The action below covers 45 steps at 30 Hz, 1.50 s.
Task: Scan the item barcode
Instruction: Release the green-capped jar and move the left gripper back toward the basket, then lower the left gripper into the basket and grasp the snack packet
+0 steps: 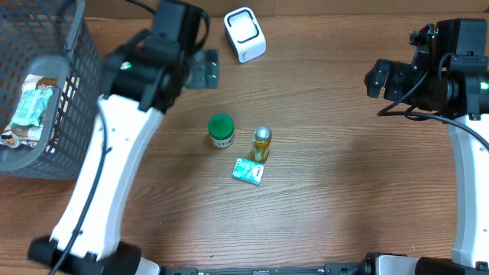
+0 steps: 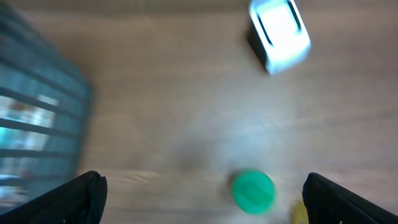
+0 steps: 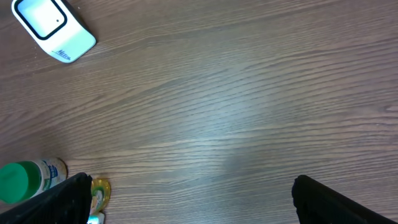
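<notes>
Three items stand mid-table: a green-capped white bottle (image 1: pixel 221 130), a small yellow bottle with a silver cap (image 1: pixel 261 143) and a green packet (image 1: pixel 247 171). The white barcode scanner (image 1: pixel 244 34) sits at the back. My left gripper (image 1: pixel 202 69) hovers open behind the items, left of the scanner. Its blurred wrist view shows the scanner (image 2: pixel 278 34) and the green cap (image 2: pixel 253 191) between wide-apart fingers (image 2: pixel 81 199). My right gripper (image 1: pixel 380 79) is open at the far right, holding nothing. Its view shows the scanner (image 3: pixel 53 28), the green-capped bottle (image 3: pixel 25 180) and the yellow bottle (image 3: pixel 99 191).
A grey wire basket (image 1: pixel 76 84) with packaged goods inside stands at the left edge and shows as a blur in the left wrist view (image 2: pixel 37 118). Bare wooden tabletop (image 1: pixel 344 176) lies between the items and the right arm.
</notes>
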Motion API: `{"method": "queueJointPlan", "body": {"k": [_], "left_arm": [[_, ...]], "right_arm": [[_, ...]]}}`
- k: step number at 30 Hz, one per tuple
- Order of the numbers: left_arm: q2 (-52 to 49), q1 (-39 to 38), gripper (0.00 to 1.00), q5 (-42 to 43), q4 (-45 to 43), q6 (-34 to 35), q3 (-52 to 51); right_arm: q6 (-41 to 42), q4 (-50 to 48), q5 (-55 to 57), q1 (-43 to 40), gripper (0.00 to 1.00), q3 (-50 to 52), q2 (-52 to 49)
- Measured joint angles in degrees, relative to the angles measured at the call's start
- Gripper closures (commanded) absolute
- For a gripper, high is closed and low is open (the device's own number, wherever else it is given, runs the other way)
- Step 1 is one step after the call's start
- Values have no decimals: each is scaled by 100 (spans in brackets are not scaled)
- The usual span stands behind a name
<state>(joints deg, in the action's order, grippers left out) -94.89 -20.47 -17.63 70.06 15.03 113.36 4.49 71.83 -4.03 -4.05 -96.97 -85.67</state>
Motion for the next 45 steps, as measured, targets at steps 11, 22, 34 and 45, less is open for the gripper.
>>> {"method": "queueJointPlan", "body": {"k": [11, 22, 34, 45], "left_arm": [[789, 125, 1, -2424, -883, -581, 221], [789, 2251, 0, -2282, -1141, -1078, 225], [153, 4843, 0, -573, -1436, -1296, 251], [-1954, 5169, 1, 98, -1438, -2376, 249]], "right_arm": [[2, 0, 0, 0, 0, 0, 0], [2, -2, -2, 0, 0, 0, 0], [0, -2, 0, 0, 0, 0, 0], [0, -4, -2, 0, 0, 0, 0]]}}
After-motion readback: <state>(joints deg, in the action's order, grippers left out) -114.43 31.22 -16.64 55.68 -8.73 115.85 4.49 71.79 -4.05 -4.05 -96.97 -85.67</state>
